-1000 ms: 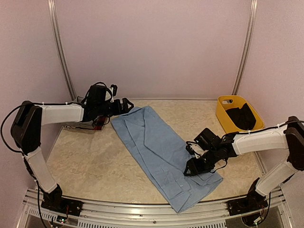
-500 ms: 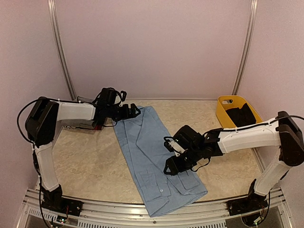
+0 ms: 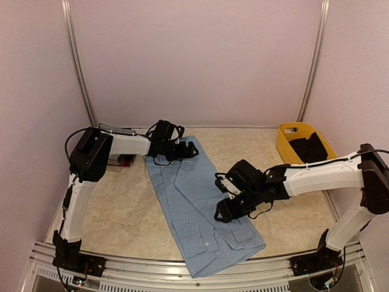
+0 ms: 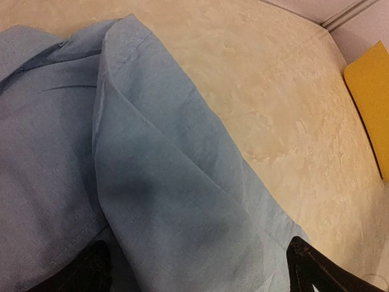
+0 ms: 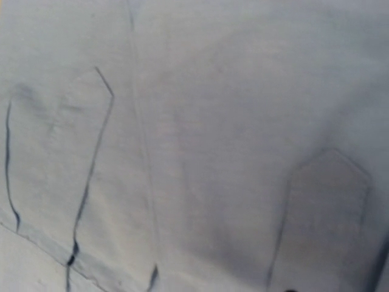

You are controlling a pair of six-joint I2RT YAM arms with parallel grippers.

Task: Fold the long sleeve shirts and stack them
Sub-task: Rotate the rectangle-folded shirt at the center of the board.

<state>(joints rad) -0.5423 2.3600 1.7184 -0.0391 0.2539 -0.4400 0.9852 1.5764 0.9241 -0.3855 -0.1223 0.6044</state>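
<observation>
Showing the light blue shirt (image 3: 188, 194) spread on the table (image 3: 109, 207) as a long strip folded lengthwise, running diagonally from far left-centre to the near edge. At the far end hangs the left gripper (image 3: 191, 149), jaws spread wide with nothing between them; its wrist view shows both fingertips (image 4: 91, 271) low over a turned-over edge of the cloth. Over the strip's near half sits the right gripper (image 3: 221, 214), close above stitched, pointed panels; its jaws are parted, not pinching fabric. At far right the yellow basket (image 3: 283, 147) holds a dark cloth (image 3: 309, 149), well apart from the shirt.

Likely hazards:
- A pinch that catches only the upper layer would peel the lengthwise fold open.
- Unequal lift at the two ends would skew the strip and crease it.
- The near end already lies over the table's edge, so a drag toward the arms could pull more limp cloth over it
</observation>
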